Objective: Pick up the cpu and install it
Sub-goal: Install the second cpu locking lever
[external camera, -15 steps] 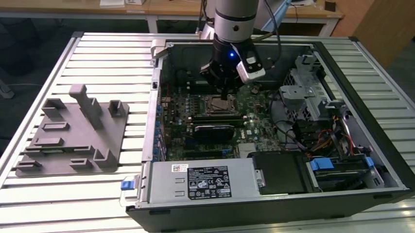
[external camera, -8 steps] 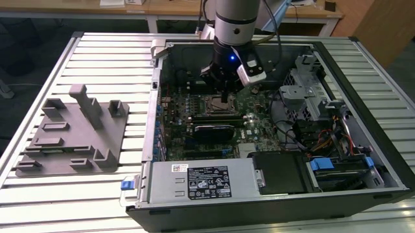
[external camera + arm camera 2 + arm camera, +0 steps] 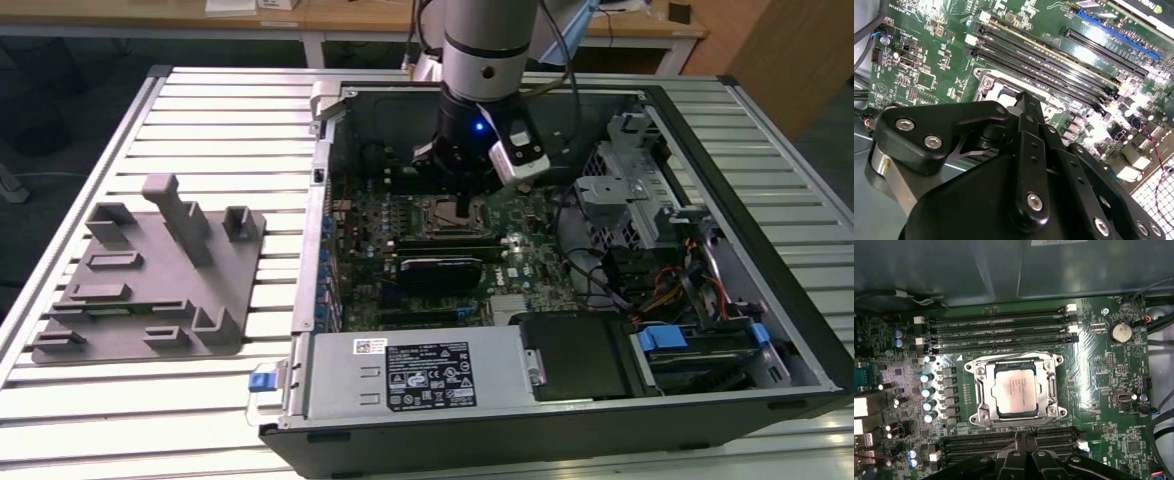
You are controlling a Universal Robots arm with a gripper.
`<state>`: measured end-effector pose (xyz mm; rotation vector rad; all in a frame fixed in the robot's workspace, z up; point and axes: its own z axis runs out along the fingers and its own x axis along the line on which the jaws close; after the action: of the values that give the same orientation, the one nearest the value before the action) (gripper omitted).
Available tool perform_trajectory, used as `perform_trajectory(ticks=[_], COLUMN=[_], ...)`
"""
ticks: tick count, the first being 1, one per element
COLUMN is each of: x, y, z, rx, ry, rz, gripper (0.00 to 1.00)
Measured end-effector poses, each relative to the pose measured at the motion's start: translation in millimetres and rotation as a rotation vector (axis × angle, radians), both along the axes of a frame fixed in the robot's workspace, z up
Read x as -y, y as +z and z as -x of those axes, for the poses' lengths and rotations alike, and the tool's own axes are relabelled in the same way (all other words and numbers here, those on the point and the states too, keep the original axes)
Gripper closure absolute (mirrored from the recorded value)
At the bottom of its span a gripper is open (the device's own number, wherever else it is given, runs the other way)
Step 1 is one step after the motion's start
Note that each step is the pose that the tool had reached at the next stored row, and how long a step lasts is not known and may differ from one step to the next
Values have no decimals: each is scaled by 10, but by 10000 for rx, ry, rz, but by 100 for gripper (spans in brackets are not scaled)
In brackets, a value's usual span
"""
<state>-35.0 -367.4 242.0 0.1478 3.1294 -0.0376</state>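
Note:
The cpu, a flat square chip with a silver-grey top, lies inside the metal-framed socket on the green motherboard. My gripper hangs just beside the socket's edge, next to the memory slots, its black fingers closed together with nothing between them. In the exterior view the gripper reaches down into the open computer case, its tip right over the socket. The second wrist view has the gripper hiding most of the socket.
Memory slots run on both sides of the socket. A power supply, drive cage and cables crowd the case. A grey fixture block rests on the slatted table at the exterior view's left.

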Motion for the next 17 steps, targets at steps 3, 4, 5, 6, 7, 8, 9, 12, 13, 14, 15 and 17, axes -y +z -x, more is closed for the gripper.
perform_trajectory(ticks=[3, 4, 5, 6, 7, 8, 9, 12, 13, 14, 15, 17], x=[18, 21, 24, 27, 31, 33, 36, 43, 45, 46, 46, 46], y=[-13, -18, -22, -25, -29, -32, -35, -44, -47, -48, -48, -48], z=[2, 3, 5, 6, 9, 13, 17, 27, 30, 31, 31, 31], rx=[0, 1, 0, -1, 0, -1, -1, 0, 0, -1, -1, -1], ry=[65, 106, 156, 206, 246, 270, 285, 301, 305, 306, 306, 306], rz=[-7, -11, -11, -11, -11, -10, -10, -11, -10, -10, -10, -9], gripper=[89, 89, 89, 89, 89, 89, 89, 89, 89, 89, 89, 89])
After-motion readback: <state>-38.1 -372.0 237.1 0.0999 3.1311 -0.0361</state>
